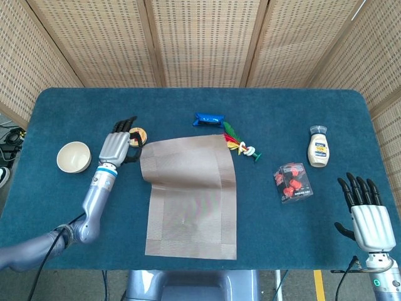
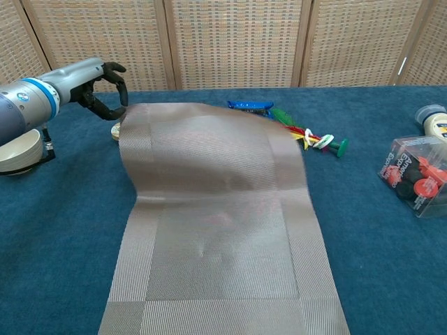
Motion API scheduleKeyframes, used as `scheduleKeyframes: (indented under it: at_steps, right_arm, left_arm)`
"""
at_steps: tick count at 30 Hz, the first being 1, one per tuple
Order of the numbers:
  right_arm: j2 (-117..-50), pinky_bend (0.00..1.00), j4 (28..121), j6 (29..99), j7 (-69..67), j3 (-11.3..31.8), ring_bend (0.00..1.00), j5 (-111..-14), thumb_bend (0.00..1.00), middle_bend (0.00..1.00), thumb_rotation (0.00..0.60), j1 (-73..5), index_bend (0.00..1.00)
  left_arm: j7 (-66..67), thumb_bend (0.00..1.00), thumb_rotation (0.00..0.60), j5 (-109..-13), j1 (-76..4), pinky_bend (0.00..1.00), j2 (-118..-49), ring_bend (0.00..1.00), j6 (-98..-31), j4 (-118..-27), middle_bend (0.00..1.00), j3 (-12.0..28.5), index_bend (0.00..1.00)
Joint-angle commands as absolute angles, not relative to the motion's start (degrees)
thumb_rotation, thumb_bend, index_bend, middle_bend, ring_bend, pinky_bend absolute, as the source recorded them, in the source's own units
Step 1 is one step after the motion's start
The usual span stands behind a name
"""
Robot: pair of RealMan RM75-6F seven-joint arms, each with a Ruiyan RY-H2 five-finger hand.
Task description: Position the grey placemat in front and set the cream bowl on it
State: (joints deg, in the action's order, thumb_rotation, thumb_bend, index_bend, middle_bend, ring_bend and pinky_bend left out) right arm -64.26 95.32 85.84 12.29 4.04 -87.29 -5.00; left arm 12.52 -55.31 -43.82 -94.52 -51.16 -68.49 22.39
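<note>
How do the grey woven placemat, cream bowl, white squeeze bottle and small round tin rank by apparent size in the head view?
1. Grey woven placemat, by far largest.
2. Cream bowl.
3. White squeeze bottle, close to the bowl, so that order is unsure.
4. Small round tin, partly hidden.
</note>
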Motion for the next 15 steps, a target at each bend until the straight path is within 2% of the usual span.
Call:
scheduleKeyframes:
  at_steps: [1,2,3,4,5,6,7,11,15]
  right_arm:
    - [-64.34,0.00,95.35,85.70,12.47,3.98,0.00,-87.27,0.00,0.00,0.600,-5.05,0.02]
    - [-64.40,0.00,95.32,85.67,12.61,3.98,0.00,-87.24,0.00,0.00,0.600,-5.08,0.02]
    - [-64.44,0.00,95.32,85.64,12.68,3.98,0.00,-87.23,0.00,0.00,0.600,-5.09,0.02]
    - [-64.49,0.00,95.32,85.58,12.76,3.95,0.00,-87.22,0.00,0.00,0.600,-5.11,0.02]
    - [-64.52,0.00,95.28,85.55,12.84,3.91,0.00,-87.25,0.00,0.00,0.600,-5.12,0.02]
    - [-64.56,0.00,95.24,85.52,12.89,3.88,0.00,-87.26,0.00,0.00,0.600,-5.13,0.02]
    - [-64.57,0.00,95.24,85.49,12.91,3.86,0.00,-87.27,0.00,0.00,0.600,-5.14,0.02]
    - [-64.73,0.00,95.05,85.09,13.09,3.60,0.00,-87.51,0.00,0.00,0.600,-5.30,0.03]
    - [-64.99,0.00,94.69,84.74,13.25,3.03,0.00,-88.65,0.00,0.00,0.600,-5.58,0.04]
  left_arm:
    - [11.82,0.73,0.600,-52.10,-44.39,0.00,-95.76,0.00,-49.10,-63.24,0.00,22.83,0.79]
    - [11.30,0.66,0.600,-51.99,-44.43,0.00,-95.96,0.00,-48.81,-62.22,0.00,22.73,0.66]
    - [10.97,0.55,0.600,-52.00,-44.44,0.00,-96.06,0.00,-48.62,-61.62,0.00,22.61,0.51]
    - [10.36,0.33,0.600,-52.40,-44.41,0.00,-95.98,0.00,-48.06,-60.80,0.00,22.20,0.27]
    - [8.85,0.13,0.600,-53.30,-44.24,0.00,-95.62,0.00,-47.35,-60.45,0.00,21.84,0.08]
    - [6.85,0.04,0.600,-54.44,-43.96,0.00,-95.29,0.00,-47.25,-60.33,0.00,21.77,0.01]
    - [5.96,0.00,0.600,-54.96,-43.82,0.00,-95.15,0.00,-47.46,-60.41,0.00,21.86,0.00]
    - [-1.23,0.00,0.600,-61.67,-41.81,0.00,-92.77,0.00,-51.65,-61.99,0.00,21.26,0.00]
    - [-2.38,0.00,0.600,-66.24,-39.12,0.00,-88.80,0.00,-56.52,-65.76,0.00,19.54,0.00]
